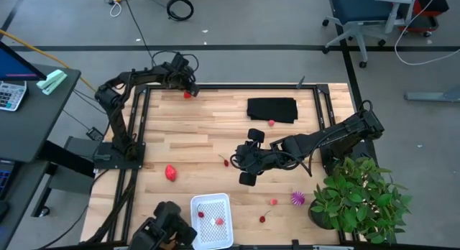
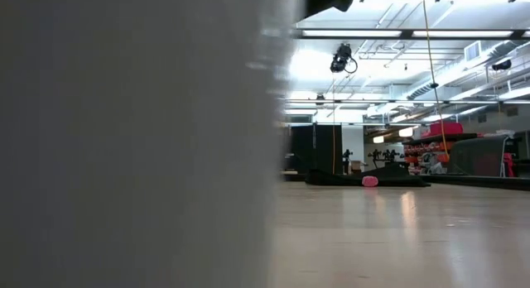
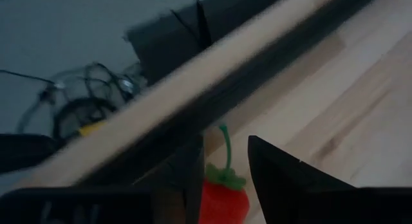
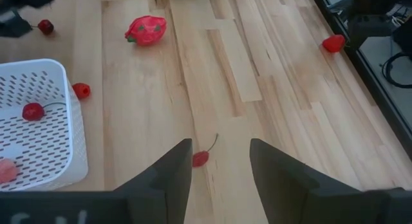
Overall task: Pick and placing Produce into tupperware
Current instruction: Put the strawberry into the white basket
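Note:
A small red produce piece with a green stem (image 3: 222, 199) lies at the table's far left corner (image 1: 188, 95), close against the dark edge rail. My left gripper (image 3: 224, 143) (image 1: 187, 86) slants down over it, open, one finger on each side. My right gripper (image 4: 219, 163) (image 1: 241, 160) hangs open above the table's middle, over a small cherry (image 4: 201, 159). The white tupperware (image 1: 212, 220) stands at the near edge with small red pieces on its mesh bottom. A larger red-pink piece (image 1: 171, 172) and a spiky purple piece (image 1: 297, 199) lie on the wood. My left gripper has the red piece's body (image 3: 209, 195) between its two fingers (image 3: 188, 179), coming from above at a slant. The piece sits on the table with its stem up. Whether either finger touches it, I cannot tell.
A black folded cloth (image 1: 272, 109) lies at the far right, a red piece (image 1: 272, 123) at its near edge. Two more red pieces (image 1: 273, 202) (image 1: 262, 219) lie near the purple one. A potted plant (image 1: 359, 196) fills the near right corner. The tupperware's wall (image 2: 132, 139) blocks the low view's left half.

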Controlling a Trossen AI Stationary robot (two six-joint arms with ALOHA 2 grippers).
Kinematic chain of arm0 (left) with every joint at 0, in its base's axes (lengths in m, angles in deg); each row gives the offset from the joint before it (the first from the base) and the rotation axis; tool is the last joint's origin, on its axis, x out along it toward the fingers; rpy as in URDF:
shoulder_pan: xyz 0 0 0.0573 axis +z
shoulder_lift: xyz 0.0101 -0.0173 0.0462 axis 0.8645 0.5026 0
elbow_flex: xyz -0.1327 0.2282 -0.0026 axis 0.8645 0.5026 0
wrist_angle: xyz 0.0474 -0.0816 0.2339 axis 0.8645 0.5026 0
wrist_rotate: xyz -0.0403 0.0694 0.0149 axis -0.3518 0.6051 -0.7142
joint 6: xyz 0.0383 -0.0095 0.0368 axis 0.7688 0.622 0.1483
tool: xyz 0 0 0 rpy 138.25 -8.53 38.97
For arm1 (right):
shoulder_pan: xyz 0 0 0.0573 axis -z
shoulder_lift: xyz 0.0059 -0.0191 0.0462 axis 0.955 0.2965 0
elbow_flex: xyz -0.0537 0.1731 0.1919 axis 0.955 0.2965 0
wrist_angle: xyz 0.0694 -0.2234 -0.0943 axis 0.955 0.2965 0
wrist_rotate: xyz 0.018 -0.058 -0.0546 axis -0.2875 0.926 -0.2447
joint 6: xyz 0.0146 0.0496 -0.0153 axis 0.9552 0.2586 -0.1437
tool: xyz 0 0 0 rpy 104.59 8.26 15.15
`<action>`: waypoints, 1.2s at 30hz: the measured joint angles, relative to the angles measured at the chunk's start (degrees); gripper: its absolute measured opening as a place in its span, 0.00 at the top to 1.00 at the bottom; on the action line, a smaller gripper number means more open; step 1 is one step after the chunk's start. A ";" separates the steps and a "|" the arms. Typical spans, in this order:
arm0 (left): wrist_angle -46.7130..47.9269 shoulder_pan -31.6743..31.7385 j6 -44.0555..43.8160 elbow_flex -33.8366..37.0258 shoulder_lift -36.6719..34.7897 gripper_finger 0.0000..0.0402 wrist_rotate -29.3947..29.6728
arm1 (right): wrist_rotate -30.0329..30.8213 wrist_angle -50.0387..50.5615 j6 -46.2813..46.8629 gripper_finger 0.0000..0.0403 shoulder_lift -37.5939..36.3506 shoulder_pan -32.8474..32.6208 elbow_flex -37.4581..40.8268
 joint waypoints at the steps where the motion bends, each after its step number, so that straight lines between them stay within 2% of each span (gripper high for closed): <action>1: -0.42 0.08 -0.05 0.00 0.86 0.68 -1.63 | 0.00 0.02 0.00 0.59 0.00 0.00 0.00; 4: -2.85 0.90 -0.22 0.02 1.93 0.68 -5.00 | 0.00 0.17 -0.02 0.59 0.02 0.00 0.00; 9: -4.86 0.96 0.12 -0.08 1.92 0.70 -4.19 | -0.02 0.18 -0.04 0.59 0.02 0.00 0.00; 25: -1.87 1.16 -0.07 0.00 1.92 0.74 -3.24 | -0.02 0.19 -0.11 0.59 0.02 0.15 0.00; 28: -1.93 1.16 -0.16 0.00 1.92 0.79 -3.06 | -0.01 0.19 -0.11 0.59 0.02 0.15 0.00; 33: -2.00 1.16 -0.24 0.00 1.92 0.95 -2.82 | 0.00 0.19 -0.11 0.59 0.02 0.15 0.00; 36: -2.02 1.11 -0.25 0.00 1.92 0.98 -2.79 | -0.01 0.19 -0.10 0.59 0.02 0.15 0.00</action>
